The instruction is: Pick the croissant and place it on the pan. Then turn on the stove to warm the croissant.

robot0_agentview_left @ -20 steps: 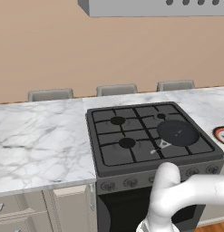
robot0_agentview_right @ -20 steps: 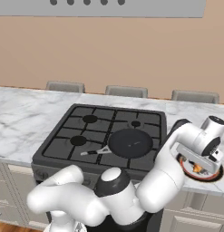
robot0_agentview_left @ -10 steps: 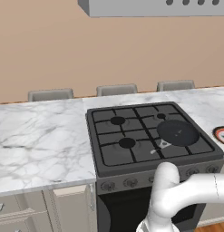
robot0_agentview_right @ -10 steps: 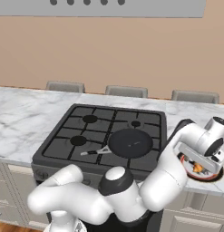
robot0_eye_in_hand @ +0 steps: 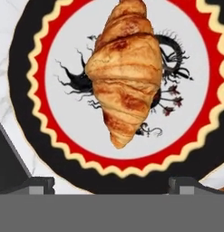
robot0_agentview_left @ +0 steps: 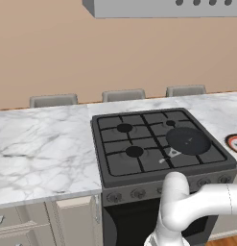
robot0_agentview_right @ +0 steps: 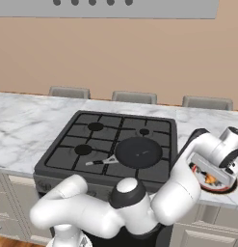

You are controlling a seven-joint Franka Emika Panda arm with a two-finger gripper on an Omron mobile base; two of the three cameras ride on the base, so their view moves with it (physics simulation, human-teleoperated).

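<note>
From the hand view I look straight down on the croissant (robot0_eye_in_hand: 124, 77), which lies in the middle of a round plate (robot0_eye_in_hand: 50, 122) with a white centre, a dark ink-like drawing, a red ring and a scalloped cream edge inside a black rim. My jaws stand wide apart, one dark tip at each bottom corner of that view, and nothing is between them; they touch neither the pastry nor the plate.

In the right base view I see the hand hanging over the plate (robot0_agentview_right: 225, 187) on the marble surface (robot0_agentview_right: 24, 120) just to the right of the stove (robot0_agentview_right: 82, 140), with a bit of orange pastry (robot0_agentview_right: 210, 179) peeking out beneath it.

The pan (robot0_agentview_right: 138, 152) sits on the front right burner, its pale handle pointing toward the front left burner, with nothing in it. In the left base view I see the pan (robot0_agentview_left: 188, 141) in the same place and the plate's rim (robot0_agentview_left: 233, 143) at the right edge.
</note>
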